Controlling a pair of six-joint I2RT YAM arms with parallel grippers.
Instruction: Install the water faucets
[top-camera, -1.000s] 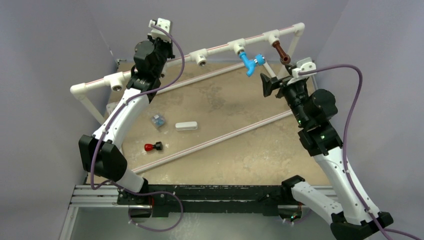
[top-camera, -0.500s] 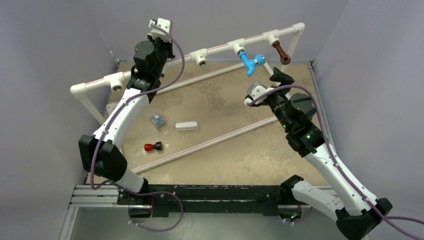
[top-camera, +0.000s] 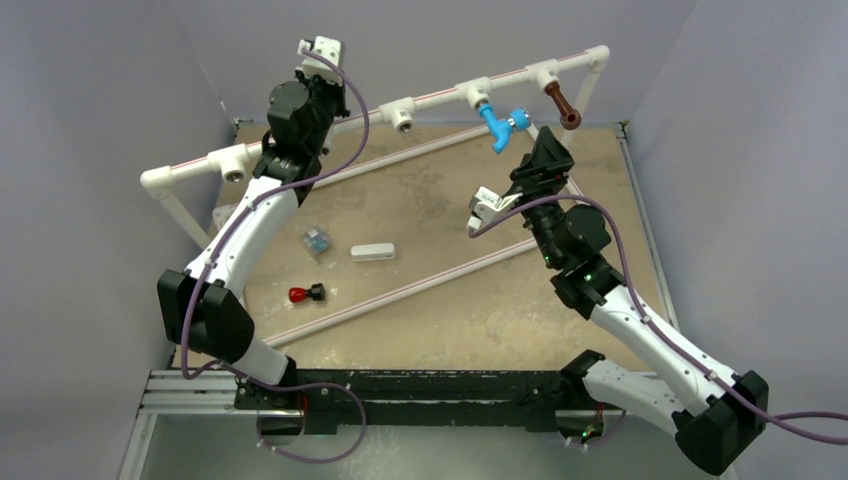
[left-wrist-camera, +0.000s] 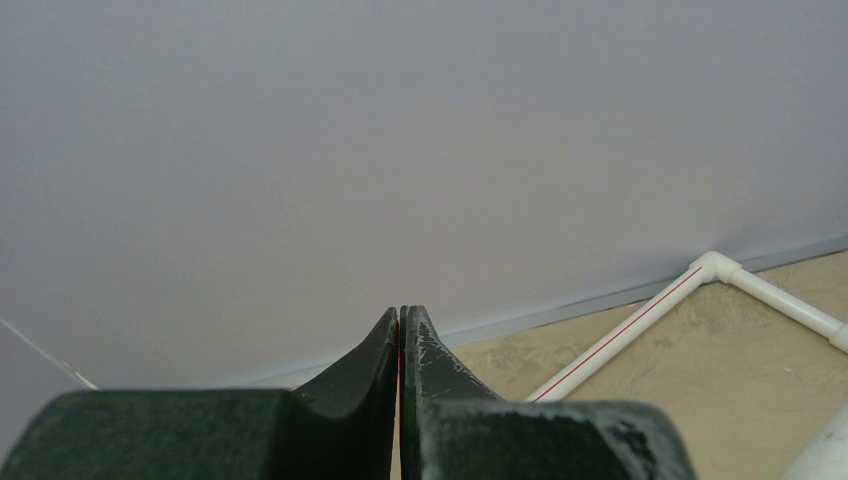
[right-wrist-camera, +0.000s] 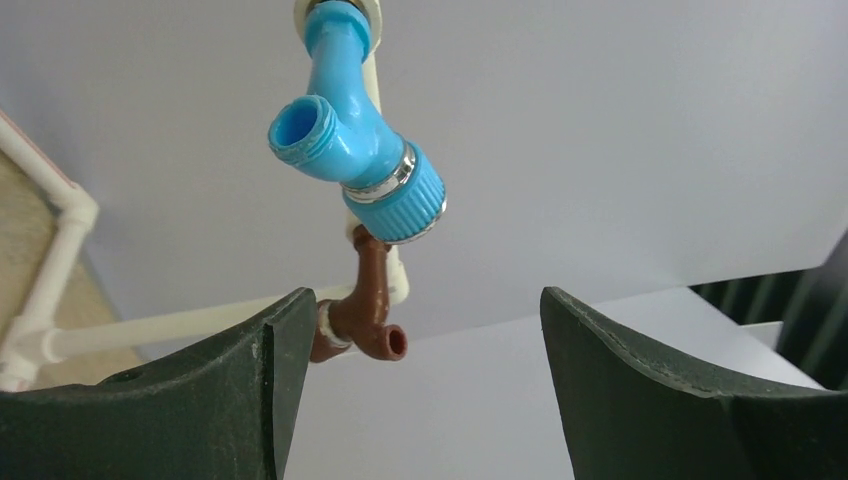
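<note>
**Right wrist rolled over beside the blue tap**

In the last second my right arm has rolled its wrist over, so my right gripper (right-wrist-camera: 425, 300) now points just right of the blue tap (right-wrist-camera: 357, 150). My left arm has not shifted.

The right jaws are spread wide and hold nothing. The blue tap hangs to the left of the gap between them, touching neither finger. It sits in its tee (top-camera: 477, 93) on the back pipe (top-camera: 432, 98). The brown tap (top-camera: 562, 105) is in the next tee to the right, and shows just behind the blue one in my wrist view. My left gripper (left-wrist-camera: 402, 318) is pressed together, empty, and aimed at the back wall.

I judge both taps are started in their sockets and the blue one is due for tightening. Next I'd need to move left until my fingers flank its body, close squarely, then twist without knocking the brown tap.
</note>
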